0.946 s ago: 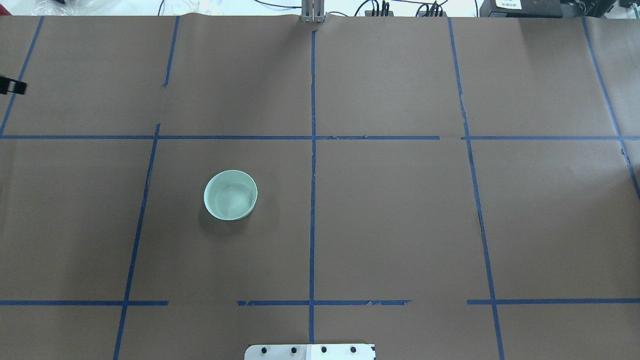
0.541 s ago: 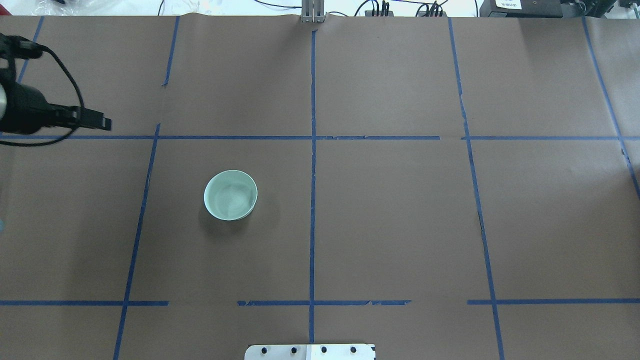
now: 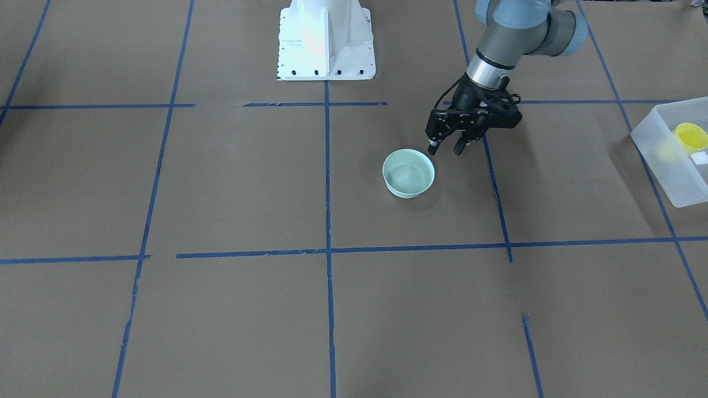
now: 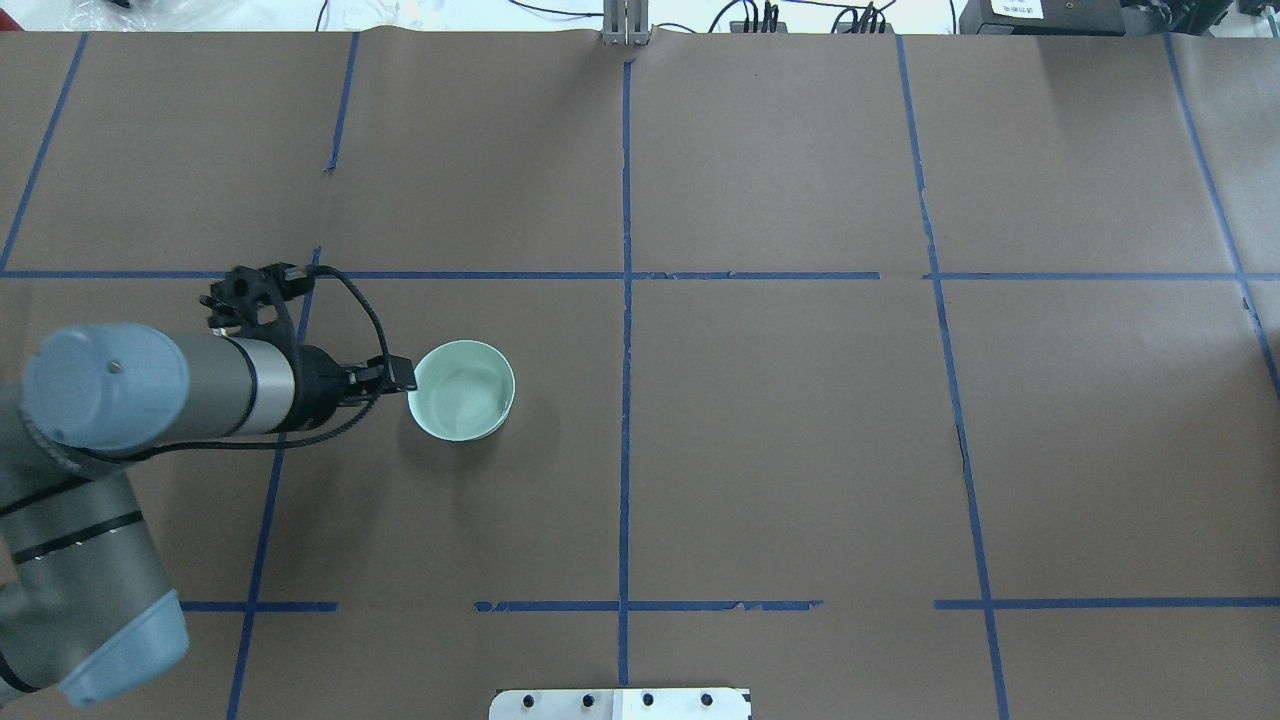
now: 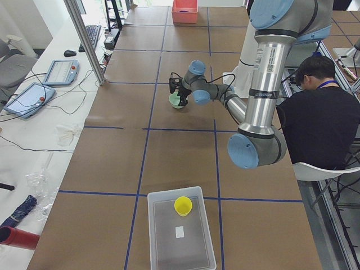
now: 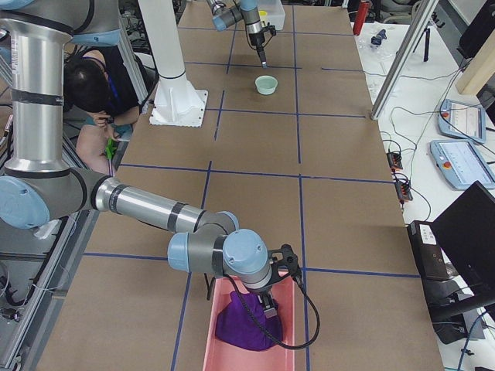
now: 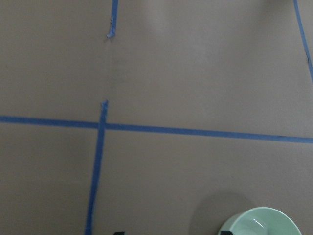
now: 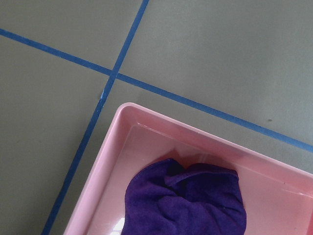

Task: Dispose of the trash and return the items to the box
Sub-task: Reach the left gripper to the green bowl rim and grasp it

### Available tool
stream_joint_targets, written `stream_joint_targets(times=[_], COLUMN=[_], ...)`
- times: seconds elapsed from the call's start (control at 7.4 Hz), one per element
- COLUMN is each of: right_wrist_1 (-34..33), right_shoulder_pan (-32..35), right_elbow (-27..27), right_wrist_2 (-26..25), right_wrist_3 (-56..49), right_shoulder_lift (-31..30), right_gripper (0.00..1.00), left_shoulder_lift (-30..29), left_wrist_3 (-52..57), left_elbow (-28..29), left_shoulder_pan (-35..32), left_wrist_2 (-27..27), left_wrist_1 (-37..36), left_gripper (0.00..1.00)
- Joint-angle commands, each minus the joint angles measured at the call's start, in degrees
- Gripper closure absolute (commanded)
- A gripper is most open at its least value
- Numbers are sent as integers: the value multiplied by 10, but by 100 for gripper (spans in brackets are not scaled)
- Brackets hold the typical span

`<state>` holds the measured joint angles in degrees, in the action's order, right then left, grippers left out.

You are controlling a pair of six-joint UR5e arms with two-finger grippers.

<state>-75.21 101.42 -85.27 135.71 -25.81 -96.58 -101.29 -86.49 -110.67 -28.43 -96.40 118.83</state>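
Observation:
The mint-green bowl (image 4: 462, 390) stands upright on the brown table and also shows in the front view (image 3: 408, 173) and at the bottom edge of the left wrist view (image 7: 264, 223). My left gripper (image 3: 444, 149) is open and empty. It hovers right beside the bowl's rim on the robot's left side, as the overhead view (image 4: 403, 376) also shows. The yellow cup (image 3: 691, 137) sits inside the translucent box (image 3: 658, 160) at the table's left end; the cup (image 5: 182, 205) also shows in the left side view. My right gripper (image 6: 269, 308) hangs over a pink bin; I cannot tell its state.
A pink bin (image 8: 117, 161) holds a purple cloth (image 8: 190, 200) at the table's right end. The white robot base (image 3: 326, 38) stands at the near edge. A seated operator (image 5: 315, 112) is beside the robot. Blue tape lines cross the brown table.
My left arm has swung in from the table's left edge and now has its open gripper beside the bowl. The bowl has not moved.

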Motion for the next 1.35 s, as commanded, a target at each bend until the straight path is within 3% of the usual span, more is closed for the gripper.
stream_joint_targets(times=[0.0, 0.27, 0.54, 0.81, 0.95, 1.22], right_wrist_1=[0, 1, 1, 1, 1, 1], right_shoulder_pan=[0, 0, 0, 0, 0, 0], right_elbow=[-1, -1, -1, -1, -1, -1], right_wrist_2=[0, 0, 0, 0, 0, 0], right_wrist_3=[0, 0, 0, 0, 0, 0], right_shoulder_lift=[0, 0, 0, 0, 0, 0], right_gripper=[0, 0, 0, 0, 0, 0], left_shoulder_lift=[-30, -32, -35, -27, -9, 20], left_wrist_3=[-47, -47, -41, -26, 34, 161], left_elbow=[51, 71, 65, 41, 7, -43], left_shoulder_pan=[29, 30, 29, 22, 13, -93], left_wrist_2=[31, 31, 27, 22, 19, -76], left_wrist_1=[0, -1, -2, -3, -12, -48], left_gripper=[41, 43, 100, 100, 100, 100])
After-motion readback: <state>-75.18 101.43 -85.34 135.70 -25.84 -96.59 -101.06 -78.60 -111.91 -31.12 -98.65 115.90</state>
